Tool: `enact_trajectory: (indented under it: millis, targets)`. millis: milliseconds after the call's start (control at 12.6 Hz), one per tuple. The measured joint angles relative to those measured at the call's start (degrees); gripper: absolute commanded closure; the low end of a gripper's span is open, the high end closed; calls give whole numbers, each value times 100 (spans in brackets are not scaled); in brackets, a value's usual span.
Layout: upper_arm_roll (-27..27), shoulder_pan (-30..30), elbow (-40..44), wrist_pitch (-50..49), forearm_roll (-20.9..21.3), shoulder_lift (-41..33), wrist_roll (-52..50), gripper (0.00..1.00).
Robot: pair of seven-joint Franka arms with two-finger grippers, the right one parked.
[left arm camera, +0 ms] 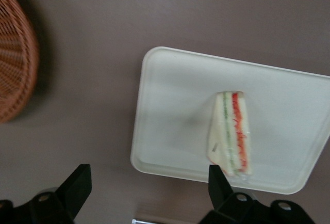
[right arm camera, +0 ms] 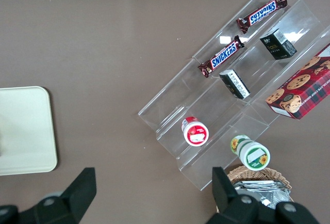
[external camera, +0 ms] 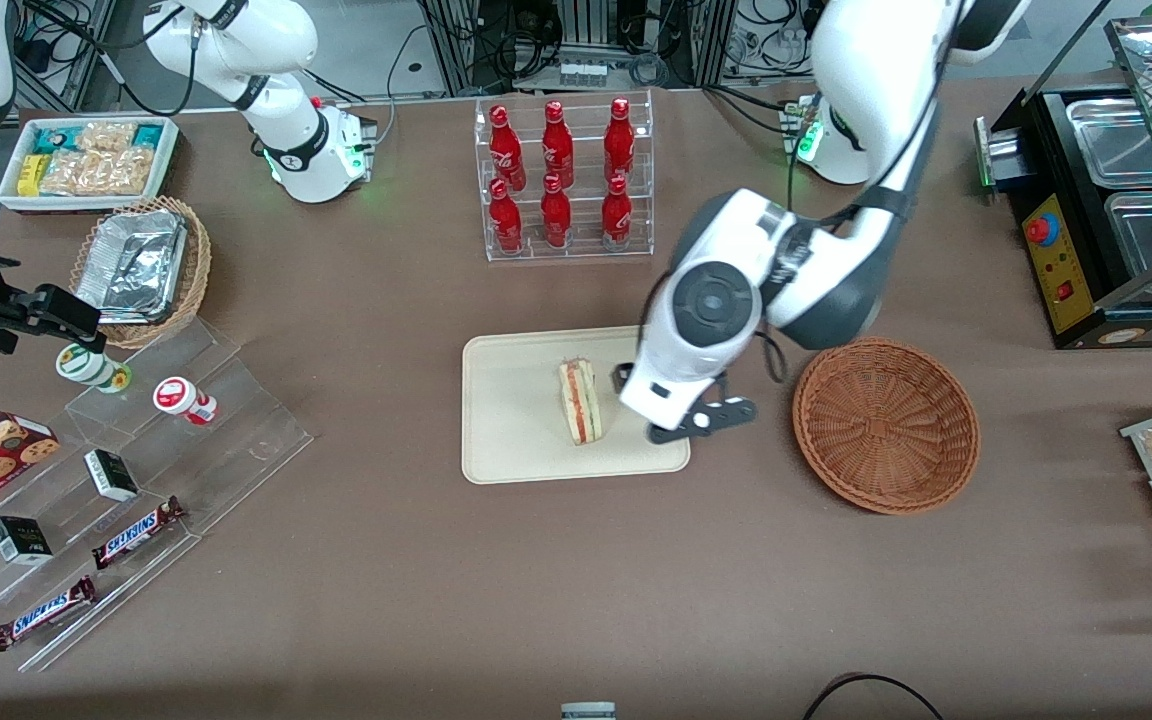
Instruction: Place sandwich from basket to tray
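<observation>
Cream tray (external camera: pixel 516 420) carries your sandwich (external camera: pixel 580 401) standing on edge near the middle, while your gripper (left arm camera: pixel 147 188) hangs spread wide above the rim that faces the empty basket, holding nothing.

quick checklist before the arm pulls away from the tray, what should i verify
1. sandwich on the tray: ok, lying inside the rim.
2. pincer open: ok, fingers spread wide.
3. pincer free of the sandwich: ok, the fingers hang well above it.
4. basket empty: ok, nothing shows in it.
5. tray flat on the table: ok.
</observation>
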Motion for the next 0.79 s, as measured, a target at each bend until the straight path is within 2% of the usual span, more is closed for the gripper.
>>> enact_trajectory:
  millis: [794]
  targets:
    - [49,1753,-2226,-156,142,-2285,2834,0]
